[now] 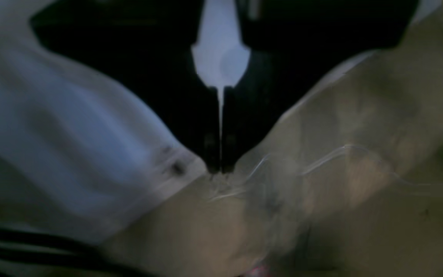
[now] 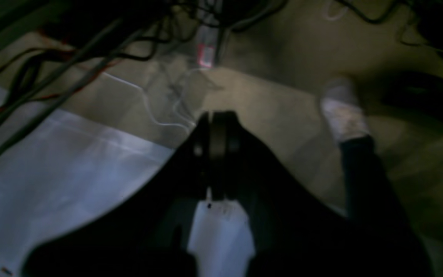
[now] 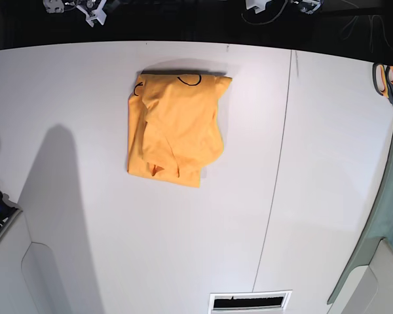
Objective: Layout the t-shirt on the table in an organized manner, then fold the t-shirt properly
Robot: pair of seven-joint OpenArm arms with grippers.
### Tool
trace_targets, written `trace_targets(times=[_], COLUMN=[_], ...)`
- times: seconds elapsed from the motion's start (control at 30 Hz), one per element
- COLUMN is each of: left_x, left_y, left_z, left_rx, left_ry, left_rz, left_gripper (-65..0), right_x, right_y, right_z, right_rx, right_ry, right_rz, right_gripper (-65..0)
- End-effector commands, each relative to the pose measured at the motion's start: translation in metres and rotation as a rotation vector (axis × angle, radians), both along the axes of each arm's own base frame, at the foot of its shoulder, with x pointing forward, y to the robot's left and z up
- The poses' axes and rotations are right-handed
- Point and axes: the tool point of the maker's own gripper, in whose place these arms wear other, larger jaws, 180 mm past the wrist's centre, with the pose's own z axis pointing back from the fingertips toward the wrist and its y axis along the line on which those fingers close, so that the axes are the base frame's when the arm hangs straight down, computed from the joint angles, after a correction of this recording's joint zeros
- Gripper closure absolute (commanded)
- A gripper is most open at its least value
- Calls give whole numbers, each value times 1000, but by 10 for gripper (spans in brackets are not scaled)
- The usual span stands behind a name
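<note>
You have the wide, matte white table (image 3: 85,98). Near its far edge, left of the thin dark seam (image 3: 275,183), lies the soft orange t-shirt (image 3: 173,127), roughly folded. Both grippers, left gripper (image 1: 220,169) and right gripper (image 2: 217,115), sit closed, empty.

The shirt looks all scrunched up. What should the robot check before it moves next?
1. Shirt fully on the table: ok.
2. Shirt laid out flat: not ok, it sits bunched and folded over itself.
3. Sleeves spread and findable: cannot tell, they are tucked into the heap.
4. Left gripper empty: ok, jaws shut with nothing between them.
5. Right gripper empty: ok, jaws shut with nothing between them.
6. Scissors away from the shirt: ok, they lie at the table's far edge.
</note>
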Motion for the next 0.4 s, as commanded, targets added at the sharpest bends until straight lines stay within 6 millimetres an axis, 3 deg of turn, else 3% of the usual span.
trace_targets(times=[0.0,0.17,0.37], left_x=[-5,-11,-4], left_y=[5,1,-19], left_z=[-1,-5,-8], left_rx=[22,24,-20], left_ry=[20,48,14], left_rz=[-14,-115,-135], left_gripper=[-13,-13,-13], right_x=[-8,-13,-13], right_y=[-4,3,21], right_z=[1,-2,-4], right_rx=[-14,-30,-5], right_ry=[26,32,28], right_rz=[13,95,102], right_gripper=[0,0,0])
